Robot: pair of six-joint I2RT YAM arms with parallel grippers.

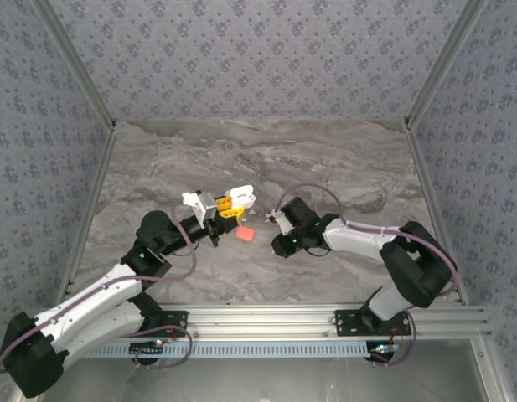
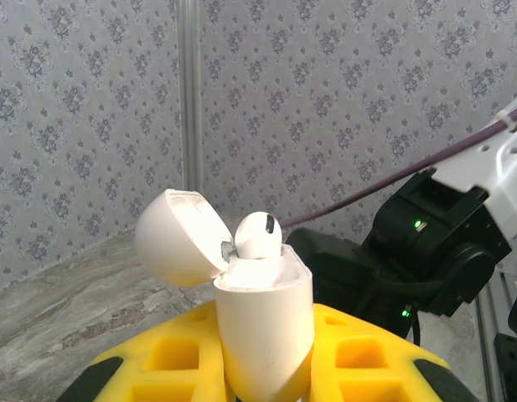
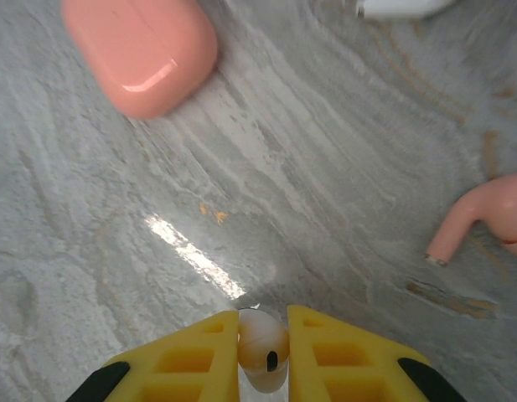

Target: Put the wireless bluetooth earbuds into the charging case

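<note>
Left gripper (image 2: 262, 373) clamped on open white case (image 2: 263, 314), one earbud (image 2: 258, 236) seated inside | right gripper (image 3: 264, 335) pinches second white earbud (image 3: 263, 350) low over table (image 3: 325, 126) | this pair half done (coral earbud (image 3: 486, 219), coral case (image 3: 141, 52) lie aside)

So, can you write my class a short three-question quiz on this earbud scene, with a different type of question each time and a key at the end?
1. True or false: the white charging case held by the left gripper has its lid shut.
2. Fill in: the coral earbud lies on the ____, apart from the coral case.
3. Pick one: the right gripper is shut on A) the coral earbud, B) a white earbud, C) the coral case.

Key
1. False: the lid is open, with a seated earbud inside the case.
2. table
3. B
</note>
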